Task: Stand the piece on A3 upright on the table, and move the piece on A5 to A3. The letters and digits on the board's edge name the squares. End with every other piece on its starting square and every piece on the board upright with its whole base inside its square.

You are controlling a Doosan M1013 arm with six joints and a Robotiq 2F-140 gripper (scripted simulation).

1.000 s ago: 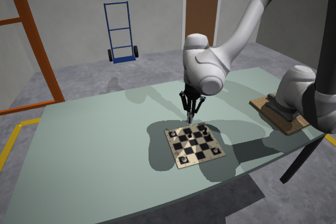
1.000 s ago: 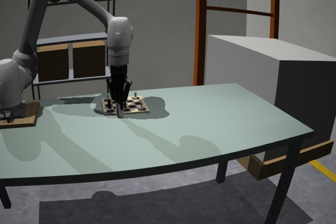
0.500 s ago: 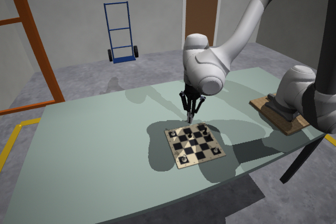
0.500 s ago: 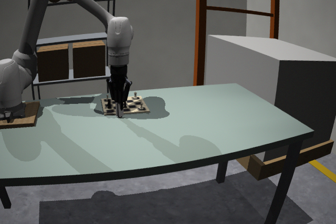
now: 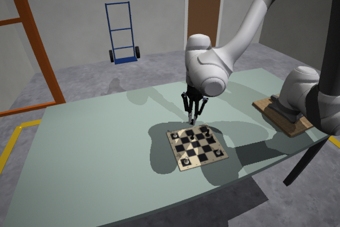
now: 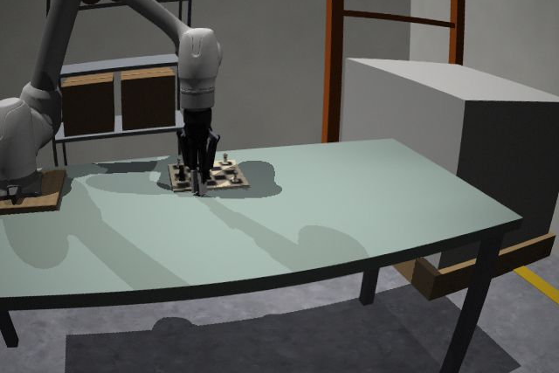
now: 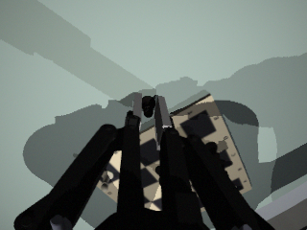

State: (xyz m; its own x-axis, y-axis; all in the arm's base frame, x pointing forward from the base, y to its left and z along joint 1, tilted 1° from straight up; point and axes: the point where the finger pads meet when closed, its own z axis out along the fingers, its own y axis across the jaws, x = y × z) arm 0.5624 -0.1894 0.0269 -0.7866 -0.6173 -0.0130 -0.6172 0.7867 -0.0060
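Observation:
The chessboard [image 5: 196, 146] lies on the green table and also shows in the exterior view [image 6: 208, 176]. My gripper [image 5: 192, 121] points straight down at the table, just past the board's far edge. Its fingers stand slightly apart. In the wrist view a small dark piece [image 7: 149, 105] stands between the fingertips, on the table beside the board. I cannot tell whether the fingers still touch it. Dark pieces [image 5: 192, 136] [image 5: 207, 131] stand on the board's far rows. Light pieces [image 5: 173, 135] [image 5: 186, 160] [image 5: 218, 151] stand near its corners.
The arm's base sits on a wooden plate [image 5: 282, 118] at the table's right end. A large grey box [image 6: 451, 134] stands beyond the table's far end in the exterior view. A shelf with brown boxes [image 6: 117, 98] stands behind the arm.

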